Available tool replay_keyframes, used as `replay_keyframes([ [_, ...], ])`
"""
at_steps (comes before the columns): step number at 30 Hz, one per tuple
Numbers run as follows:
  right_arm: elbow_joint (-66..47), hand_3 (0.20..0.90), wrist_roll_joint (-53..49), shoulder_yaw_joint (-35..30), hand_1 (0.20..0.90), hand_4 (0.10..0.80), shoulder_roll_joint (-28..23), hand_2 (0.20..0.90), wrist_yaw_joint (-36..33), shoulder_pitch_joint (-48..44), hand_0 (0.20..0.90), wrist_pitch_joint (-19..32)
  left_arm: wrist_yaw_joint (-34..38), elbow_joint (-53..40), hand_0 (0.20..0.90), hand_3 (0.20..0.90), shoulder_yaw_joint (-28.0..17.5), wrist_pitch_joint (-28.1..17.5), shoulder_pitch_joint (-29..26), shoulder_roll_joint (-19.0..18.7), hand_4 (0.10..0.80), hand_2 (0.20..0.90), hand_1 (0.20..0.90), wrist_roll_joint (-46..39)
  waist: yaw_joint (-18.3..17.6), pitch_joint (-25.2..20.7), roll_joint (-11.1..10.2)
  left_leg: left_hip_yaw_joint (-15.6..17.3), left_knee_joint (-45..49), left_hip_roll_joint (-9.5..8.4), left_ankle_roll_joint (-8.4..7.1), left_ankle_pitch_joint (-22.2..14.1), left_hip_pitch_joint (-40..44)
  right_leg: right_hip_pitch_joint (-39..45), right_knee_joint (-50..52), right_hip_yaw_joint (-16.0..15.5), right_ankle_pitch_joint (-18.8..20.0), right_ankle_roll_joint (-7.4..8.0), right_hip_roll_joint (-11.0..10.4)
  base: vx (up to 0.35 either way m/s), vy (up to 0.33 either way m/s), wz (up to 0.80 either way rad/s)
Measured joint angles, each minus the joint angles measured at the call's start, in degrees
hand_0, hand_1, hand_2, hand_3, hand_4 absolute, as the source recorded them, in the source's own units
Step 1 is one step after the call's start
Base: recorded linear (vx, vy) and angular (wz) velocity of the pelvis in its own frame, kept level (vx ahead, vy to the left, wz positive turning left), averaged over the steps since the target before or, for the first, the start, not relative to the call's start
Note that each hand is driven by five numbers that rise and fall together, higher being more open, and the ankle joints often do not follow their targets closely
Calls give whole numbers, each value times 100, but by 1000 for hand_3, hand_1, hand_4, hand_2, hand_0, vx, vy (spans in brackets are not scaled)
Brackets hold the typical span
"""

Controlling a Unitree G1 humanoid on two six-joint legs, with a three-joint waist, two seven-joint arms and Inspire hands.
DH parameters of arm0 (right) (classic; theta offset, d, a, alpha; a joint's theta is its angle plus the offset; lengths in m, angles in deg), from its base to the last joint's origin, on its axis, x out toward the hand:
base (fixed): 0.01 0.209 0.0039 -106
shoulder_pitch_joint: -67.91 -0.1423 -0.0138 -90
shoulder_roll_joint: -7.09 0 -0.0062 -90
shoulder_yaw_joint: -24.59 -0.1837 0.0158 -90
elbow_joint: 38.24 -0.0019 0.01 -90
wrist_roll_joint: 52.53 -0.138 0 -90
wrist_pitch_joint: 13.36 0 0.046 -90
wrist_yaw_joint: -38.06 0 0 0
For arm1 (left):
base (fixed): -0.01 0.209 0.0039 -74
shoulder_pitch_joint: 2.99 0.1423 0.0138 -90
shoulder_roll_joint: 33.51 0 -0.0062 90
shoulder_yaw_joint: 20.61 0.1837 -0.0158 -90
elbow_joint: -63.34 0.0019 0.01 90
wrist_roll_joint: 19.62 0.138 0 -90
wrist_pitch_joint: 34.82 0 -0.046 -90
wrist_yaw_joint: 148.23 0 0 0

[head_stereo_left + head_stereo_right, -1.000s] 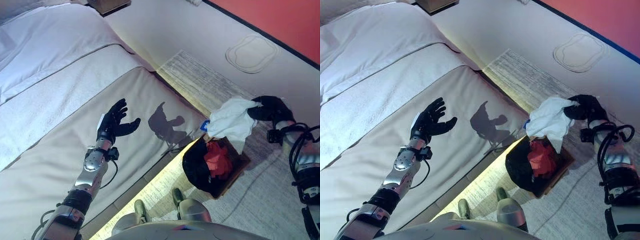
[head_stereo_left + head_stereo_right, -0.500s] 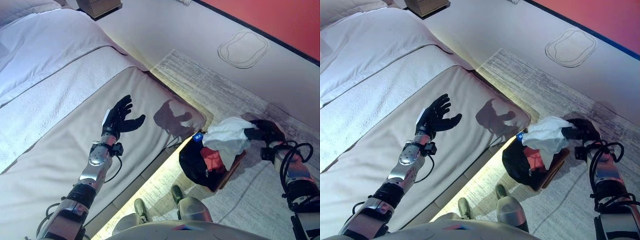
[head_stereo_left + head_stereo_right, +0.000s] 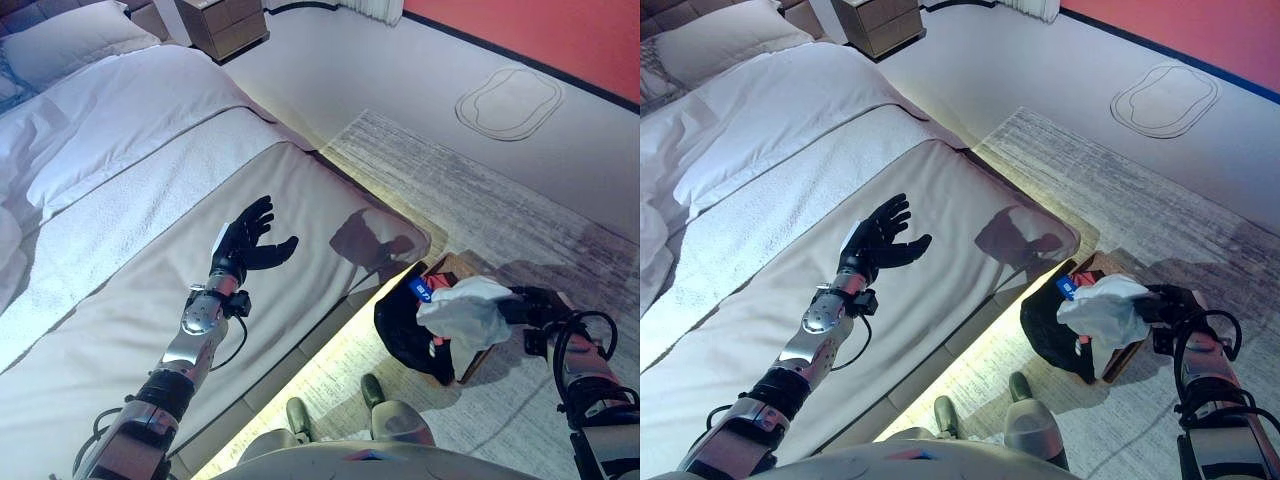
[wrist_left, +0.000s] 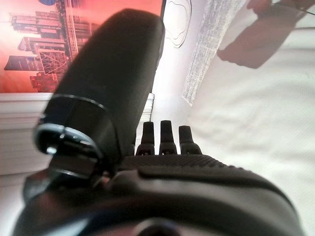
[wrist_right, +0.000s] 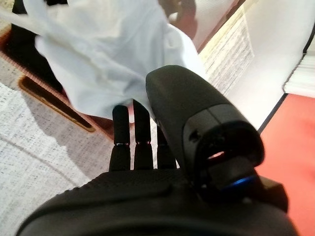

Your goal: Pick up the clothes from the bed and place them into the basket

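My right hand [image 3: 531, 304] is shut on a white garment [image 3: 464, 311] and holds it low over the brown basket [image 3: 478, 361], which stands on the rug beside the bed. In the right wrist view the garment [image 5: 113, 54] hangs pinched between my thumb [image 5: 187, 113] and fingers [image 5: 135, 132], above the basket's rim [image 5: 54, 105]. A dark garment [image 3: 400, 325] fills the basket's near side and spills over its edge. My left hand [image 3: 248, 238] is open and empty, raised over the bare beige bed cover [image 3: 120, 330].
The bed's corner [image 3: 425, 240] lies close to the basket. A white duvet [image 3: 110, 120] and a pillow [image 3: 60, 40] lie at the head of the bed. A wooden nightstand [image 3: 225, 20] stands beyond. A grey rug [image 3: 480, 180] covers the floor.
My right hand has lowered the white garment down onto the basket. The camera has shifted, bringing more of the bed's head into view. My left hand keeps its pose.
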Motion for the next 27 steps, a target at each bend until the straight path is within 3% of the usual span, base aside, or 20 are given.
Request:
replay_keyframes([
  [16,-189,900,7,0,900,800,6,900,-173,7,900,165,-15,0,900,900,124,0,45,1,800,900,900,-3,79,1,-3,-75,1,3,-3,14,-12,29,0,-46,27,1,3,15,-4,2],
  [23,-1458,900,315,308,900,800,20,900,-491,139,900,287,17,0,900,900,116,-2,250,95,800,900,900,-10,90,4,-7,-172,-2,8,-10,26,46,129,-4,-165,25,1,2,42,16,6],
  [27,-2313,900,720,506,900,800,298,900,-626,200,900,553,5,29,900,900,108,106,476,294,800,900,900,-37,164,4,-7,-302,-19,13,-24,48,47,181,-8,-234,23,-2,10,22,34,15],
])
